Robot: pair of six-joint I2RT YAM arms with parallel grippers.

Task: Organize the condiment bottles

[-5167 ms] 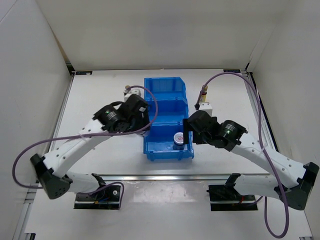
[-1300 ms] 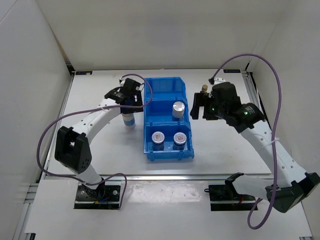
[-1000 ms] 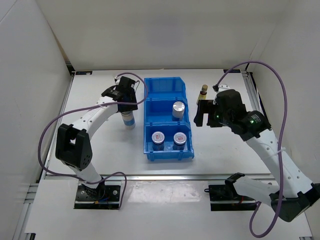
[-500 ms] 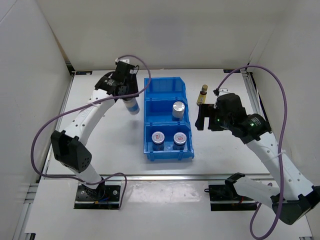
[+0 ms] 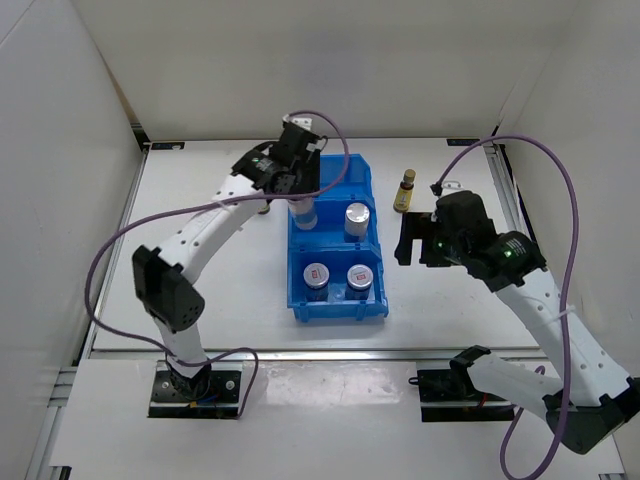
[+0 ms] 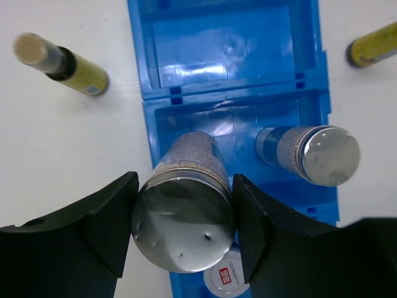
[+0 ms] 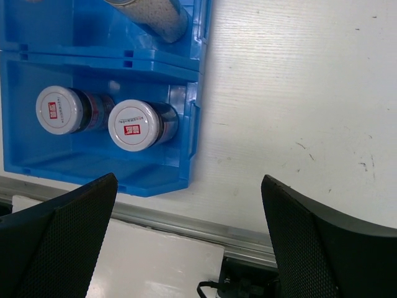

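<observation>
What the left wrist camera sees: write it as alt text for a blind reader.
The left gripper clamps a white-silver bottle, its base above the middle compartment of the blue bin, beside a second white-silver bottle. On the table, one amber bottle is left of the bin and another amber bottle right of it; a red-marked lid shows below.

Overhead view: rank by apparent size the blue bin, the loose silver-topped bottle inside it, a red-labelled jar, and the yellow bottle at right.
Blue bin
Silver-topped bottle and red-labelled jar, too alike to rank
Yellow bottle, smallest
</observation>
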